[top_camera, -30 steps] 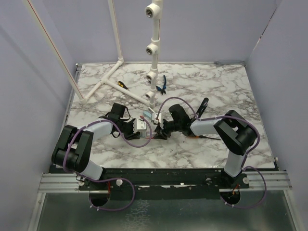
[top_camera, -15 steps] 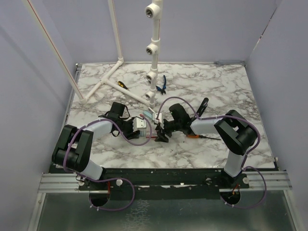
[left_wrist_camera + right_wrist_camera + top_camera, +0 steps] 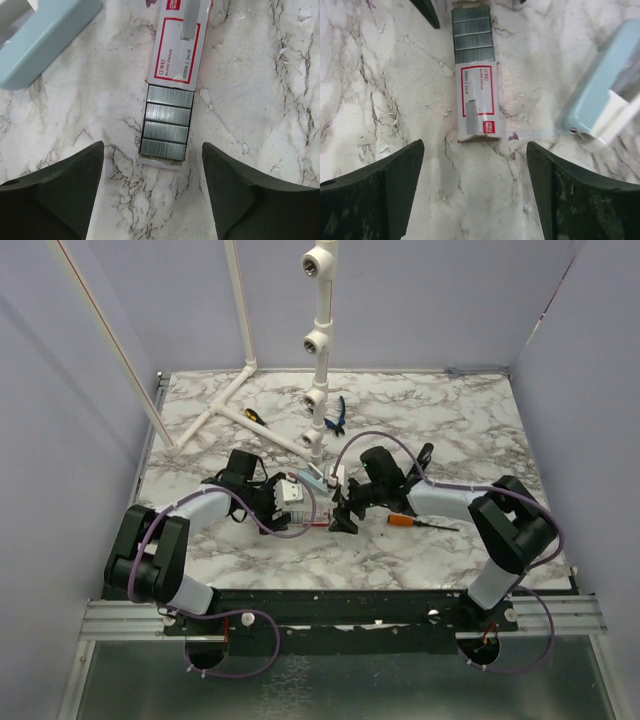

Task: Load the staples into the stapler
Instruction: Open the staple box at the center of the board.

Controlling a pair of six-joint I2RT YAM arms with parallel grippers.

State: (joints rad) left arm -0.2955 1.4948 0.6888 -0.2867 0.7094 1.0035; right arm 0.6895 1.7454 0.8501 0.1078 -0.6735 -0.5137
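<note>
The left claw (image 3: 152,150) hangs spread over the desk (image 3: 265,75), pinching nothing. Between its fingers lie the staples (image 3: 167,122), with the box's tray slid out and four silvery strips exposed, none lifted. The right claw (image 3: 475,145) faces the box's other end, likewise spread and empty. The stapler (image 3: 424,454) appears to lie close to the box. Opening the box looks done; picking up a strip and loading it remain.
</note>
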